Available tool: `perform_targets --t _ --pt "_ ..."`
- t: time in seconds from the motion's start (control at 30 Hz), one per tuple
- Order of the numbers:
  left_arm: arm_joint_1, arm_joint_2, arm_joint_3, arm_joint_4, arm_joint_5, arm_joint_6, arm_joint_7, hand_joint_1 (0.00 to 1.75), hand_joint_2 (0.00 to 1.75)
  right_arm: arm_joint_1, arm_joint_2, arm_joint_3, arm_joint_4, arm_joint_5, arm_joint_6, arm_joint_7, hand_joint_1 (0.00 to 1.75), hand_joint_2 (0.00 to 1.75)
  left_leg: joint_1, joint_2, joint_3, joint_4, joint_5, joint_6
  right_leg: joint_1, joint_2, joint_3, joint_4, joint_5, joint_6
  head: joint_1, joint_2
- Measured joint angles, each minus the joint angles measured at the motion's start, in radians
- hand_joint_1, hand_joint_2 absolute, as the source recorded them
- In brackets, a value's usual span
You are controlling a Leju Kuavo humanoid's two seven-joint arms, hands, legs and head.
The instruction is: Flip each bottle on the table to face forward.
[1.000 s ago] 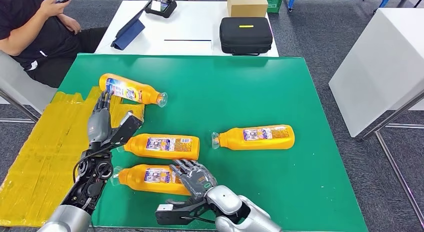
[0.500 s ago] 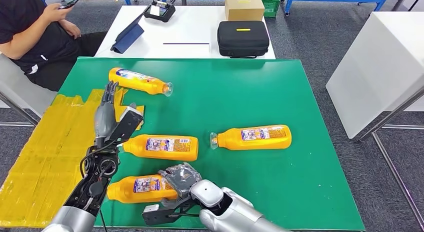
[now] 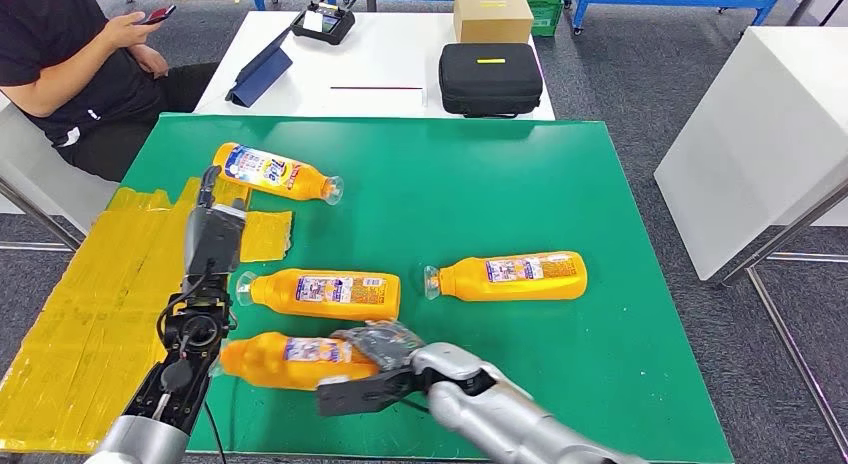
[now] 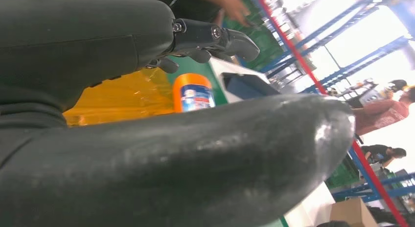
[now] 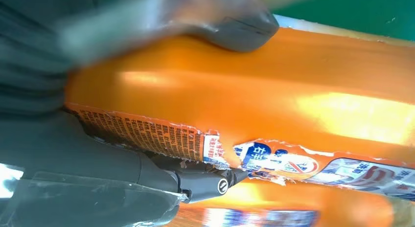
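Green covers the tabletop (image 3: 520, 184) in front of me, with a patch of yellow tape (image 3: 90, 304) running off its left edge. Four orange bottles lie on their sides. The far bottle (image 3: 275, 173) sits toward the back left, neck pointing right, showing a blue and white label whose writing I cannot read. The middle bottle (image 3: 325, 293) lies neck to the left, its white label of fine print facing up. The right bottle (image 3: 510, 276) lies well apart from it, neck also to the left, fine-print label up. The near bottle (image 3: 290, 360) lies at the front edge, and my right robot hand (image 3: 375, 346) is wrapped around its wider end, grasping it. In the right wrist view its label (image 5: 195, 144) is torn, with dense small text and a round prohibition mark beside it; I cannot read the words.

My left robot hand (image 3: 208, 229) hovers over the tape just short of the far bottle, fingers stretched out and holding nothing.

Behind the green surface stands a white table (image 3: 390, 64) carrying a black case (image 3: 490, 77), a cardboard box (image 3: 492, 13) and a tablet (image 3: 260, 72). A person (image 3: 70, 64) sits at the left holding a phone.
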Motion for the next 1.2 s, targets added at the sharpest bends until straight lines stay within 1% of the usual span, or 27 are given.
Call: perform_targets --t 0.03,0.1,0.3,0.37,0.4,0.43,0.5,0.53,0.57,0.63,0.73,0.8,0.87,0.97,1.07,1.13,1.2 --pt "0.006 0.003 0.009 -0.008 0.017 -0.01 0.0 0.0 0.0 0.01 -0.023 -0.014 -0.029 -0.021 0.013 -0.009 1.75 1.75 0.0 0.0 -0.001 0.0 0.0 0.0 0.0 -0.001 0.002 -0.001 0.0 0.001 0.0 0.0" --pt "0.012 0.006 0.018 -0.016 0.03 -0.017 0.0 0.0 0.0 0.021 -0.043 -0.026 -0.056 -0.036 0.024 -0.014 1.75 1.75 0.0 -0.001 -0.002 0.0 0.0 0.001 0.0 -0.001 0.005 -0.001 0.001 0.002 0.0 0.0" --pt "0.014 0.008 0.022 -0.018 0.033 -0.019 0.0 0.0 0.0 0.025 -0.051 -0.03 -0.065 -0.04 0.028 -0.016 1.75 1.75 0.0 -0.001 -0.003 0.0 0.001 0.001 0.0 -0.001 0.004 -0.001 0.001 0.002 0.0 0.0" --pt "0.029 0.016 0.041 -0.036 0.046 -0.024 0.0 0.0 0.0 0.057 -0.099 -0.057 -0.136 -0.063 0.048 -0.02 1.75 1.75 0.0 -0.001 -0.005 0.001 0.001 0.002 0.0 -0.001 0.003 -0.002 0.002 0.003 0.0 0.0" --pt "0.048 0.025 0.062 -0.059 0.054 -0.027 0.002 0.0 0.0 0.098 -0.152 -0.09 -0.22 -0.076 0.065 -0.017 1.75 1.75 -0.001 -0.002 -0.007 0.001 0.002 0.002 0.0 -0.002 0.002 -0.002 0.002 0.003 0.0 0.0" --pt "0.075 0.036 0.092 -0.093 0.061 -0.029 0.005 0.0 0.0 0.159 -0.218 -0.14 -0.339 -0.081 0.087 -0.001 1.75 1.75 -0.001 -0.003 -0.011 0.001 0.002 0.003 0.0 -0.003 0.0 -0.003 0.002 0.003 0.0 0.0" --pt "0.138 0.053 0.163 -0.182 0.09 -0.064 0.021 0.0 0.0 0.328 -0.349 -0.295 -0.63 -0.079 0.124 0.048 1.75 1.75 -0.001 -0.005 -0.018 0.001 0.002 0.003 0.0 -0.005 -0.006 -0.004 0.002 0.003 0.0 0.0" --pt "0.161 0.056 0.189 -0.216 0.119 -0.101 0.028 0.0 0.0 0.394 -0.385 -0.366 -0.737 -0.087 0.135 0.06 1.75 1.75 -0.001 -0.005 -0.021 0.001 0.002 0.003 0.0 -0.006 -0.009 -0.004 0.002 0.003 0.0 0.0" --pt "0.176 0.056 0.205 -0.239 0.157 -0.147 0.034 0.0 0.0 0.439 -0.4 -0.425 -0.81 -0.105 0.141 0.054 1.75 1.75 -0.001 -0.005 -0.023 0.0 0.002 0.003 0.0 -0.006 -0.01 -0.004 0.003 0.003 0.0 0.0" --pt "0.191 0.05 0.214 -0.26 0.224 -0.219 0.036 0.0 0.0 0.458 -0.39 -0.487 -0.85 -0.146 0.14 0.023 1.75 1.75 -0.001 -0.005 -0.023 0.0 0.002 0.003 0.0 -0.006 -0.011 -0.004 0.003 0.003 -0.001 0.0" --pt "0.211 0.04 0.218 -0.284 0.256 -0.252 0.036 0.0 0.0 0.464 -0.375 -0.557 -0.882 -0.164 0.141 0.007 1.75 1.75 -0.001 -0.005 -0.024 0.0 0.002 0.003 0.0 -0.006 -0.012 -0.004 0.003 0.003 0.0 0.0" --pt "0.218 0.037 0.221 -0.294 0.262 -0.257 0.036 0.0 0.87 0.468 -0.369 -0.582 -0.893 -0.166 0.141 0.004 1.75 1.75 -0.001 -0.005 -0.024 0.001 0.002 0.004 0.0 -0.006 -0.012 -0.004 0.003 0.003 0.0 0.0" --pt "0.222 0.033 0.224 -0.303 0.297 -0.286 0.04 0.0 1.75 0.473 -0.361 -0.6 -0.9 -0.179 0.135 -0.009 1.75 1.75 -0.001 -0.005 -0.025 0.001 0.002 0.004 0.0 -0.006 -0.012 -0.004 0.003 0.003 0.0 0.0" --pt "0.249 0.02 0.224 -0.336 0.43 -0.397 0.046 0.0 1.75 0.471 -0.337 -0.63 -0.901 -0.239 0.097 -0.075 1.75 1.75 -0.001 -0.005 -0.026 0.001 0.002 0.004 0.0 -0.006 -0.013 -0.004 0.003 0.003 0.0 0.0" --pt "0.304 0.003 0.189 -0.417 0.565 -0.504 0.048 0.0 1.75 0.436 -0.291 -0.655 -0.886 -0.318 0.061 -0.136 1.75 1.75 -0.001 -0.004 -0.027 0.001 0.002 0.004 0.0 -0.006 -0.015 -0.004 0.003 0.003 0.0 0.0" --pt "0.327 -0.005 0.151 -0.468 0.608 -0.532 0.05 0.0 1.75 0.408 -0.262 -0.659 -0.869 -0.343 0.038 -0.144 1.75 1.75 -0.001 -0.004 -0.027 0.001 0.002 0.004 0.0 -0.006 -0.016 -0.004 0.003 0.003 0.0 0.0" --pt "0.337 -0.01 0.111 -0.507 0.626 -0.537 0.053 0.0 1.75 0.386 -0.231 -0.657 -0.851 -0.341 0.011 -0.133 1.75 1.75 -0.001 -0.004 -0.028 0.001 0.003 0.004 0.0 -0.007 -0.016 -0.004 0.003 0.003 0.0 0.0"
